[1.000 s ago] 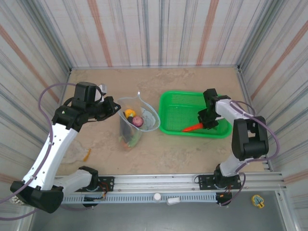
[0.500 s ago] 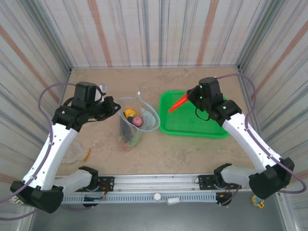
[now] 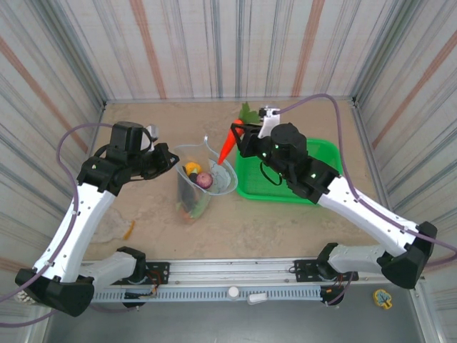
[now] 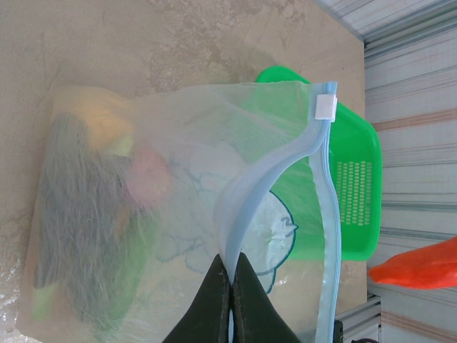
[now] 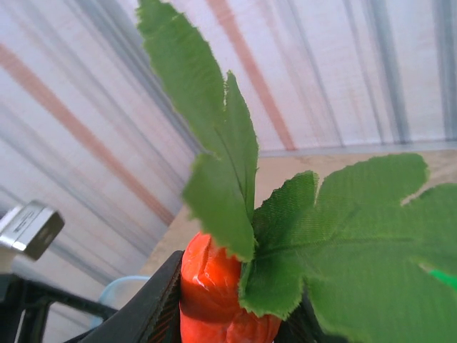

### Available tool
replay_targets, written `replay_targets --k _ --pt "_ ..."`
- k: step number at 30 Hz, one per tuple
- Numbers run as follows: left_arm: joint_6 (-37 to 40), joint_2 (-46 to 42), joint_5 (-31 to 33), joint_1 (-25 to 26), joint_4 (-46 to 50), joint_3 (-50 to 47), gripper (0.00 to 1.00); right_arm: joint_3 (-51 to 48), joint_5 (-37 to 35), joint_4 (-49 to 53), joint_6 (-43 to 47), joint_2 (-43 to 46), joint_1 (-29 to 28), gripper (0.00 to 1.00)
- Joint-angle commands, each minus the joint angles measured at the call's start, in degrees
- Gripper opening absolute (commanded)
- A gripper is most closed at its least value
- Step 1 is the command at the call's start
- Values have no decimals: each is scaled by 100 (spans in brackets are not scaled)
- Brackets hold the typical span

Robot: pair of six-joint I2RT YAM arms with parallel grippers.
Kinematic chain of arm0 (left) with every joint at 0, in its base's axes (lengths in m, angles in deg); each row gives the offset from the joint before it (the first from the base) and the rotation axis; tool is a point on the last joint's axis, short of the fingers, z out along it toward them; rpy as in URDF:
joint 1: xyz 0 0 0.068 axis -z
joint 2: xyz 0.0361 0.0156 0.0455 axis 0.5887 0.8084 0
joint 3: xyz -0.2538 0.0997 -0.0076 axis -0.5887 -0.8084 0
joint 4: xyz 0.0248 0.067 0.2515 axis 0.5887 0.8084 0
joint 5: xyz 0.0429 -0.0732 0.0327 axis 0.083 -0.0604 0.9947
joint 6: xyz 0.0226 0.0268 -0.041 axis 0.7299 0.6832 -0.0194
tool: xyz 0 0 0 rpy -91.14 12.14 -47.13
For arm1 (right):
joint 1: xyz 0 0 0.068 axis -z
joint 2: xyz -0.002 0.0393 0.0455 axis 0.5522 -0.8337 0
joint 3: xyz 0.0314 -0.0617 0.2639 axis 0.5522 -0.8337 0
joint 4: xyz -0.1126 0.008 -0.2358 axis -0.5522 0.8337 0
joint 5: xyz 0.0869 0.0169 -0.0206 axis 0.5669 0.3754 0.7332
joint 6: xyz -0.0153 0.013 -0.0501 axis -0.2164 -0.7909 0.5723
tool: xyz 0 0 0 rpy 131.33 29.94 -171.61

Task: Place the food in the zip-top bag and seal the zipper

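while the left gripper (image 4: 230, 275) pinches the limp zip-top bag (image 4: 178, 207) by its zipper (image 4: 253, 193), the right gripper (image 3: 239, 134) clamps the carrot (image 3: 227, 148), seemingly light and stiff, near its leafy crown, tip beyond it toward the bag.

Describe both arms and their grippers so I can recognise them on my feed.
They match. The left arm and right arm have white links with black joint housings, and each has a looping pale purple cable. The left gripper has slim black fingers tapering to narrow tips. The right gripper is black too. I can't make out any markings.
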Motion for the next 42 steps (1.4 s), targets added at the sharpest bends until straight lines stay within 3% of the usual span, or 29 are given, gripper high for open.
replay_targets --k 1,13,23,29,36,38,42 --pt "-19 -72 12 -55 36 88 0 178 16 -352 909 -365 -310 12" --pt "-36 -43 -33 -55 21 96 0 -434 1144 -1258 1320 -1409 -894 17" --pt "-38 -6 -61 -53 -16 105 0 209 1319 -249 999 -2311 -666 18" --pt "-20 -1 -58 -63 -54 62 0 1569 1275 1438 419 -3159 -532 19" --pt "-31 15 0 -69 -73 32 0 2555 1211 2634 7 -3687 -504 38" --pt "-21 19 4 -74 -78 27 0 2629 1194 2767 -31 -3714 -504 40" --pt "-20 28 3 -90 -87 9 0 2630 1292 2822 -103 -3722 -513 55"
